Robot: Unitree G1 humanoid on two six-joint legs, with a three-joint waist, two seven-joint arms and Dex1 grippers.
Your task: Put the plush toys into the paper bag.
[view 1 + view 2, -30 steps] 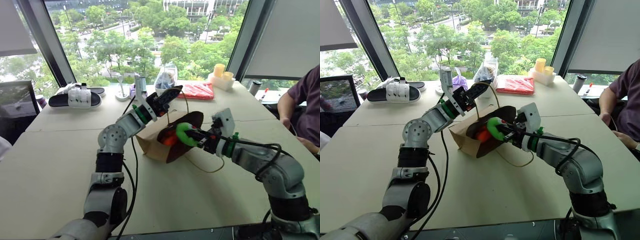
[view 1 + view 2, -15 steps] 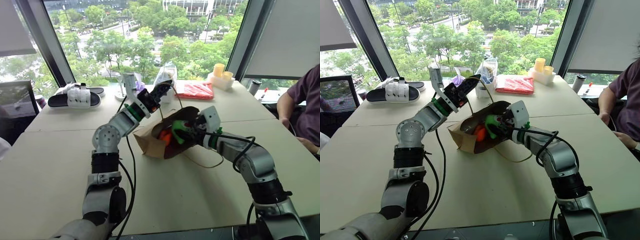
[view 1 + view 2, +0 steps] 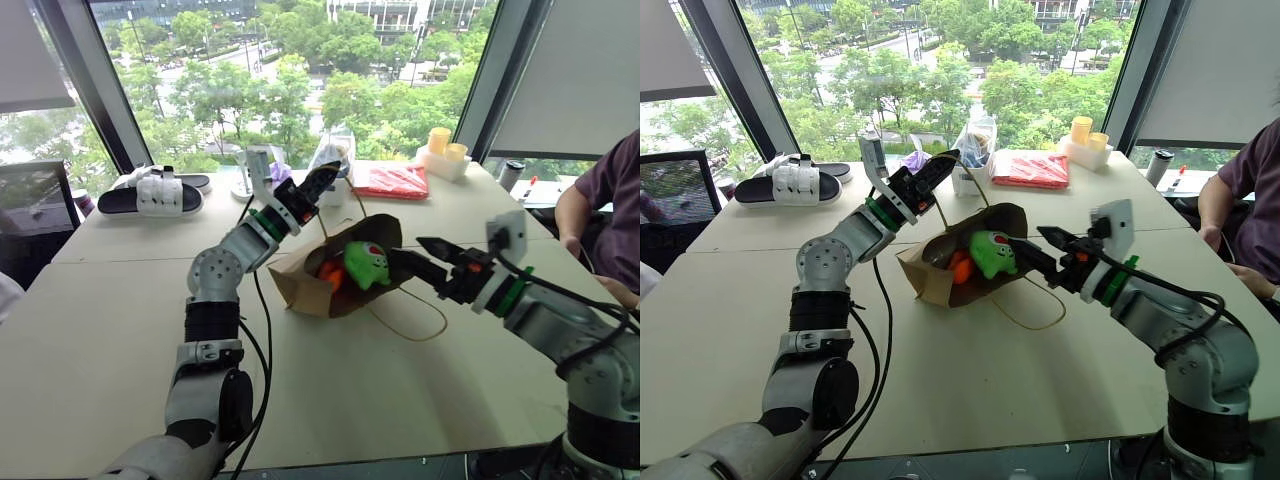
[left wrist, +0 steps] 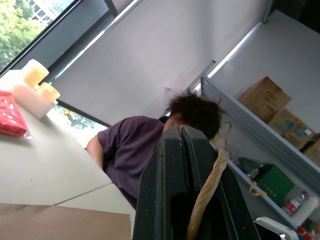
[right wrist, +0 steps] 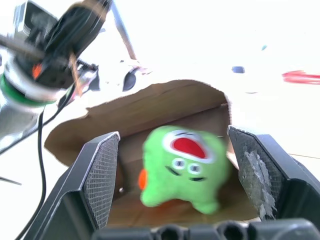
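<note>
The right pincer (image 3: 1048, 250) now stands apart and backed off — the green plush toy (image 3: 989, 252) released inside the paper bag (image 3: 930, 275) beside the orange one (image 3: 960, 266); the left pincer (image 3: 322, 182) stays clamped on the handle (image 4: 207, 192) — task looks essentially complete.

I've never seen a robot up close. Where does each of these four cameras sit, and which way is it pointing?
Left eye: on the head, looking down over both arms at the paper bag on the table.
Right eye: beside it, showing the same scene.
Left wrist: along the shut left tool, pinching the bag's cord handle, toward a seated person.
Right wrist: between the open right tool fingers, into the bag at the green toy.
Shared: head views and right wrist show the green toy and the orange toy.
</note>
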